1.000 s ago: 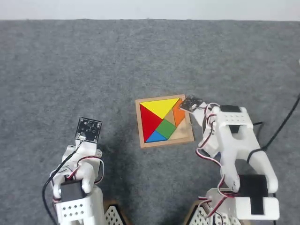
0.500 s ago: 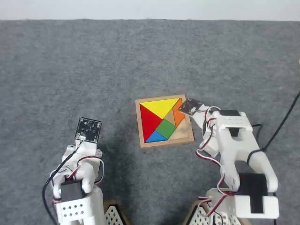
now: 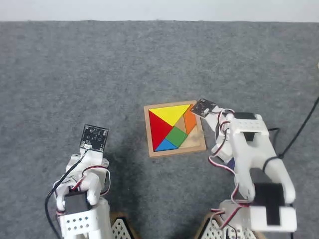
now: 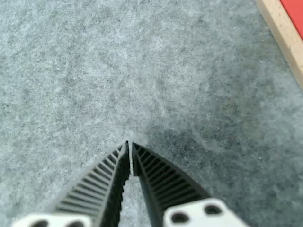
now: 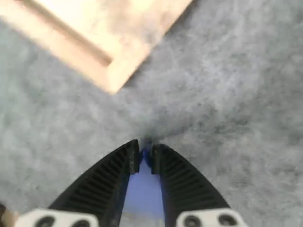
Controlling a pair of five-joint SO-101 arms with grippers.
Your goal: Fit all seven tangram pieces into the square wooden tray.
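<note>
Tangram pieces (image 3: pixel 172 119) sit in the wooden tray (image 3: pixel 178 151), while one blue piece (image 5: pixel 142 189) is gripped in the clenched right tool (image 5: pixel 144 152), low over grey felt (image 3: pixel 99 64) just off a tray corner. The left tool (image 4: pixel 130 147) is clenched on nothing above felt, left of the tray and nearer. In the tray lie a yellow triangle (image 3: pixel 168 112), red triangle (image 3: pixel 157 130), green square (image 3: pixel 176 136), blue triangle (image 3: pixel 165 145) and orange piece (image 3: pixel 190 121); bare wood shows at its near right. The felt covers the desk; a white wall (image 3: pixel 159 10) runs along the far edge.
</note>
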